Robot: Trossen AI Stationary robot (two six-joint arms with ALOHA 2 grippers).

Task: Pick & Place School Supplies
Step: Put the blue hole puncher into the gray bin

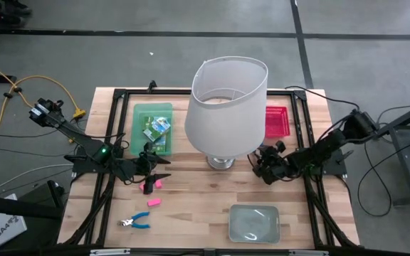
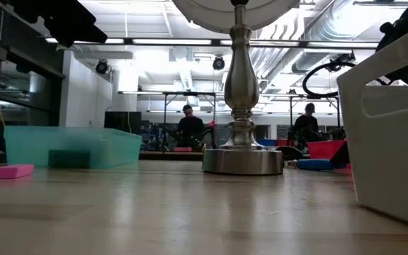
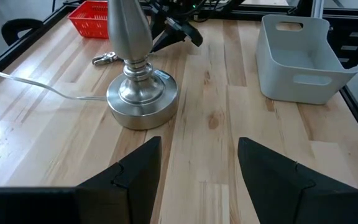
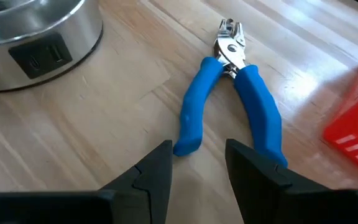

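Lamp (image 1: pixel 223 107) dominates the middle of my worktop (image 1: pixel 191 206), its shade hiding whatever lies beneath, which is probably why my two arms work around its metal base (image 3: pixel 142 99) from opposite sides. The trays ring it: grey (image 1: pixel 253 222) near the front, green (image 1: pixel 152 128) on my left side with printed boxes (image 1: pixel 156 130) inside, red (image 1: pixel 276 121) on my right.

My right jaws (image 4: pixel 197 168) hang low over a pair of blue-handled pliers (image 4: pixel 232 93) lying flat just beside the lamp base and near the red tray. They stand spread and hold nothing, lined up with the handle ends, so I judge a grasp is coming. The tool's long axis runs away from my wrist, metal nose pointing off, handles splayed toward me.

My left jaws (image 1: pixel 155 169) sit on the other side of the lamp, parted and empty, facing the base. A pink eraser (image 1: pixel 149 187) lies just beside them, another (image 1: pixel 154 202) a little farther toward the front. A second blue-handled tool (image 1: pixel 134 222) rests near the front-left edge, lying roughly crosswise.
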